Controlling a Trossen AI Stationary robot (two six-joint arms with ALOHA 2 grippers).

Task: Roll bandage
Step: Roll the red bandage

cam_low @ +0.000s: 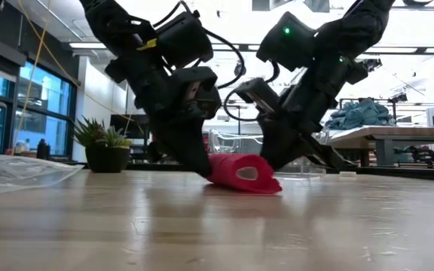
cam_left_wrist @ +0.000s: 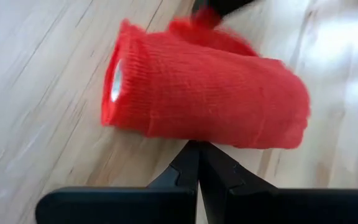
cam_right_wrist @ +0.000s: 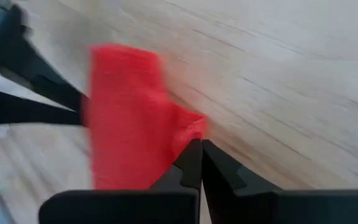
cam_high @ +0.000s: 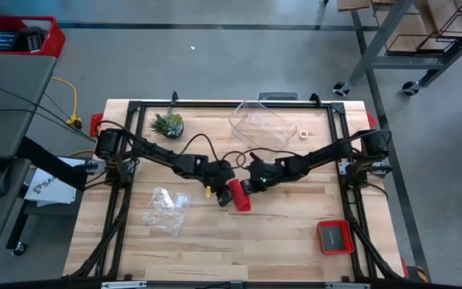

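The red bandage (cam_high: 240,196) is a short fat roll lying on its side on the wooden table (cam_high: 279,233), its open end toward the low camera (cam_low: 245,173). My left gripper (cam_left_wrist: 197,149) is shut and stands at the roll's left side (cam_high: 222,190). My right gripper (cam_right_wrist: 199,144) is shut at the roll's right side (cam_high: 253,185), on a loose flap of the red cloth. My left gripper touches the roll's curved side (cam_left_wrist: 194,134) with its shut fingertips, slanting down from the table's left. The roll lies on the table. My right gripper pinches a loose flap of the bandage's outer layer (cam_right_wrist: 190,127) at its fingertips, slanting down from the right. The flap rises off the roll (cam_left_wrist: 194,28).
A clear plastic box (cam_high: 263,124) and a small white roll (cam_high: 304,133) lie at the far side, and a potted plant (cam_high: 167,124) at the far left. A crumpled clear bag (cam_high: 167,209) lies at the near left, and a small red tray (cam_high: 335,237) at the near right.
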